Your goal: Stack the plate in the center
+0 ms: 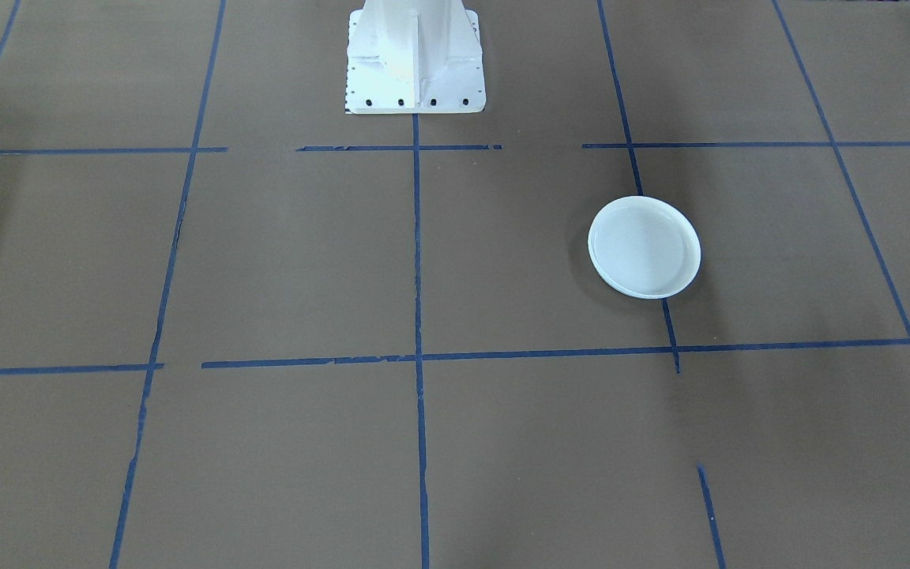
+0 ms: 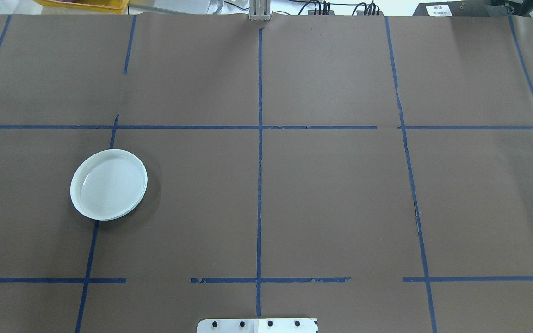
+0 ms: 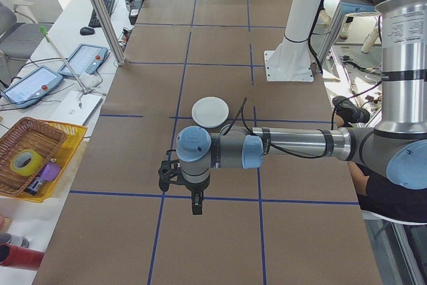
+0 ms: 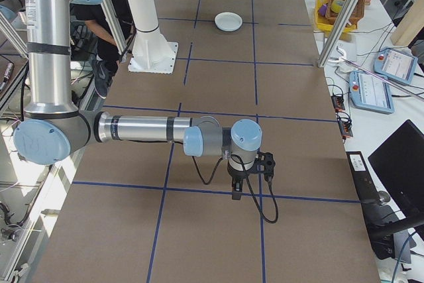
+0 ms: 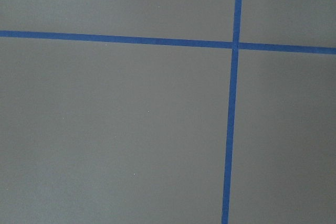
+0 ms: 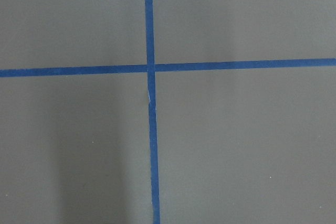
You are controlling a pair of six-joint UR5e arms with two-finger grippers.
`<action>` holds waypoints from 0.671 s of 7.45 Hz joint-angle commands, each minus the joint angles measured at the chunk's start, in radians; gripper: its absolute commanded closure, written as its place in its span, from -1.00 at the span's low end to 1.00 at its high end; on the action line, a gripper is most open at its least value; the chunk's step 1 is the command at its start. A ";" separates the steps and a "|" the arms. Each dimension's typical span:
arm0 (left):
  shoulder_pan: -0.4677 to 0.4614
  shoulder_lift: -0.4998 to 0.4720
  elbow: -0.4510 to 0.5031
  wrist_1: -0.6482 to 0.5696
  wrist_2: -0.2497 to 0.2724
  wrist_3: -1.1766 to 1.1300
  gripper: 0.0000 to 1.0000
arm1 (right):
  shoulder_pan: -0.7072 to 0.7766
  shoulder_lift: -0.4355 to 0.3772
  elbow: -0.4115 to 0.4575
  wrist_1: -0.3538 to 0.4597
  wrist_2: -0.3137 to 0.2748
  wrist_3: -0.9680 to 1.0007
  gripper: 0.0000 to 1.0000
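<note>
Overhead and front-facing views looked down from opposite sides, sharing the plate [image 2: 108,190] and taped table [image 2: 340,194]. 2 end views looked lengthwise. Both wrist cameras faced tape crossings [image 5: 235,45] close up.

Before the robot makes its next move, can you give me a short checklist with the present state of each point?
1. Plate found: ok. One white plate lies on the robot's left half of the table.
2. Plate in the center: not ok. It sits over a side tape line, away from the middle line.
3. Second plate to stack with: not ok, none in view.
4. Way to the plate free: ok, nothing lies around it.
5. Left gripper fingers open: cannot tell, side view only.
6. Right gripper fingers open: cannot tell, same reason.
</note>
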 commanded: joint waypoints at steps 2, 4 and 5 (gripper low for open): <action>0.000 -0.004 -0.001 0.003 -0.005 0.001 -1.00 | 0.001 0.000 0.000 0.000 0.000 0.000 -1.00; 0.000 0.008 -0.001 0.012 -0.005 0.001 -1.00 | 0.000 0.000 0.000 0.000 -0.001 -0.001 -1.00; 0.000 0.013 -0.001 0.026 -0.005 0.002 -1.00 | 0.000 0.000 0.000 0.000 0.000 0.000 -1.00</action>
